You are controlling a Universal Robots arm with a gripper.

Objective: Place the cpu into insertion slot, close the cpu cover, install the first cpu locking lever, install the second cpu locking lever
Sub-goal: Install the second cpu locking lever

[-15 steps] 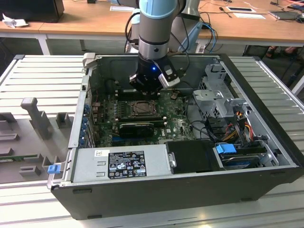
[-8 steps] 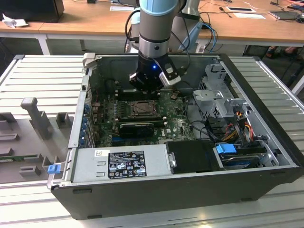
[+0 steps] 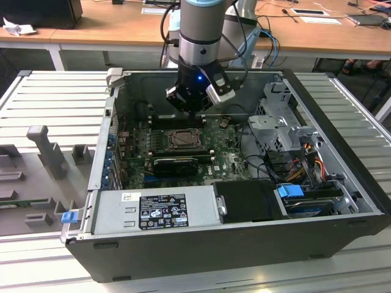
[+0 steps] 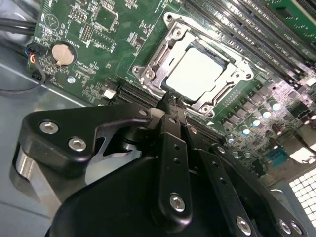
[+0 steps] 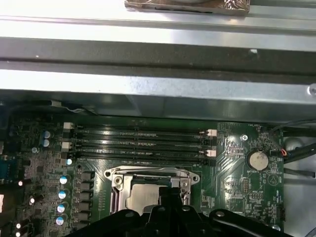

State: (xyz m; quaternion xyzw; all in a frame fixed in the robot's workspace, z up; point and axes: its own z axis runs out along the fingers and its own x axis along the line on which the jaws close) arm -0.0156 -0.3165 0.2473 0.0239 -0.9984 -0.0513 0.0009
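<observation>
The cpu (image 4: 196, 74) lies flat in the insertion slot (image 4: 148, 74), its pale top showing through the window of the silvery cpu cover (image 4: 237, 74), which lies down over it. In the first wrist view the cpu (image 5: 140, 197) and cover (image 5: 121, 181) sit on the green board. My gripper (image 4: 170, 102) hangs just above the socket's edge, its black fingers (image 4: 168, 143) together at the tips and holding nothing. In the exterior view the gripper (image 3: 195, 110) is over the back edge of the slot (image 3: 182, 140). I cannot tell how the locking levers stand.
The open computer case (image 3: 183, 256) lies on a ribbed metal table. Memory slots (image 5: 140, 143) run beside the socket, a long black card (image 3: 177, 163) lies in front of it, and a drive cage (image 3: 281, 122) with cables stands at the exterior view's right. The case wall (image 5: 158, 54) rises behind the board.
</observation>
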